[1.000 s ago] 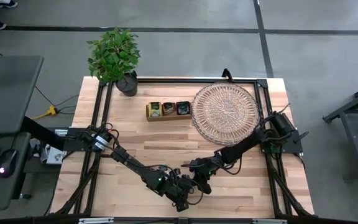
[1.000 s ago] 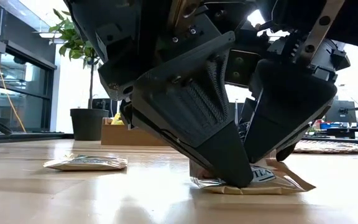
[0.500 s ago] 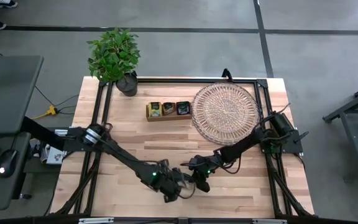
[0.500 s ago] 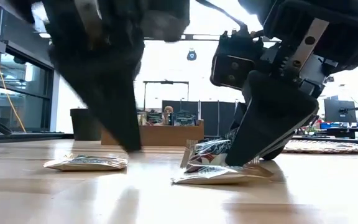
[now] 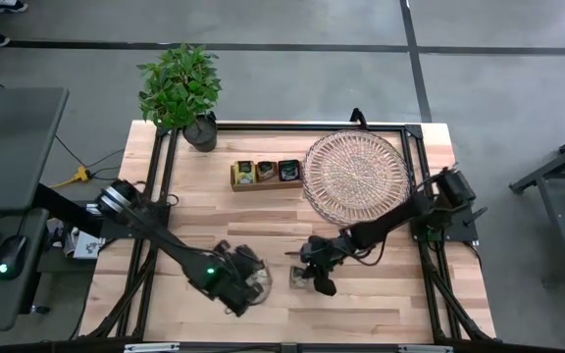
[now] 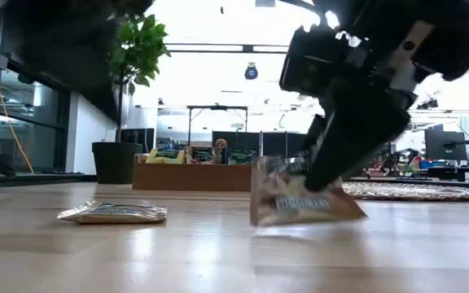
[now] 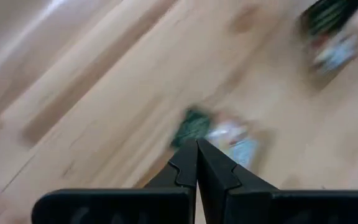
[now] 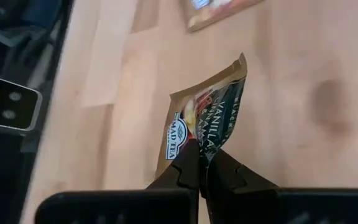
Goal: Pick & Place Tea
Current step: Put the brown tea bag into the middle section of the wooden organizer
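Because the right hand [image 8: 201,163] is clenched on only one edge of the tea sachet [image 8: 205,121], which hangs just above the bench [image 5: 371,304] near the wicker tray [image 5: 355,178], the sachet may slip free in transit, while the left hand [image 7: 196,163], clenched empty, waits nearby.

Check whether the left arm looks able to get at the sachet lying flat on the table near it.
Probably yes. The left gripper is shut and empty just above that flat sachet, with bare wood around it. The right gripper is apart, shut on another sachet.
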